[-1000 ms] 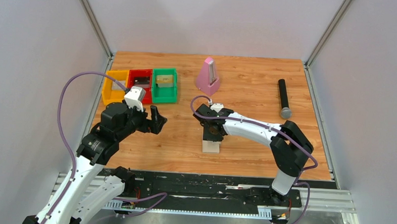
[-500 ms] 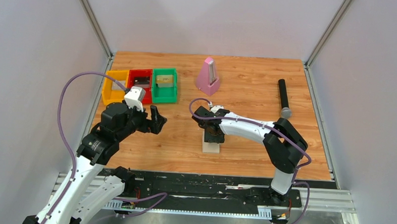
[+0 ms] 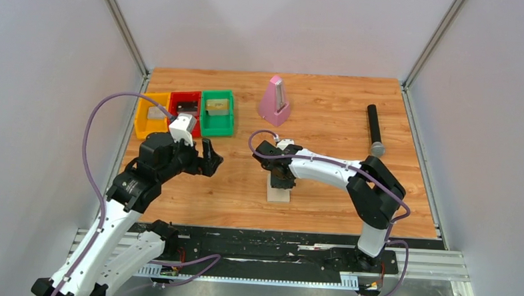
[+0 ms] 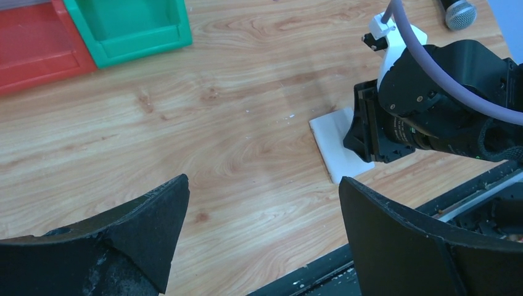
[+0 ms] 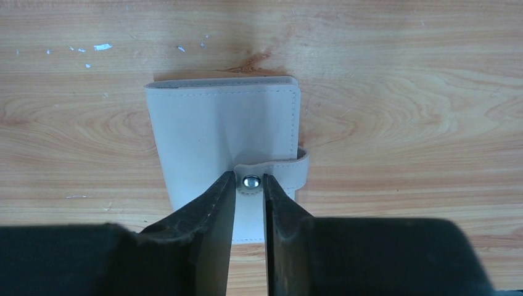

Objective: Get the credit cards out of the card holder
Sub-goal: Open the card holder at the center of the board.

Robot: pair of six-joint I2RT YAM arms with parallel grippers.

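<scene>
- The card holder (image 5: pixel 222 129) is seen lying shut on the wooden surface (image 5: pixel 401 92), directly under the right tool (image 5: pixel 250 185), with its cream outside facing up.
- Its strap (image 5: pixel 274 176) is folded over the edge, with the metal snap (image 5: pixel 251 181) placed in the narrow gap between the right tool's fingers (image 5: pixel 210 209).
- The right tool's jaws are held only slightly apart, one on each side of the snap; whether the strap is actually gripped cannot be told.
- The left tool (image 4: pixel 263 182) is held wide open above the bare surface, with nothing between its fingers.
- The card holder is found ahead of the left tool and to its right, well apart from it.
- A green bin (image 4: pixel 132 24) and a red bin (image 4: pixel 37 52) are seen far ahead of the left tool, to its left.
</scene>
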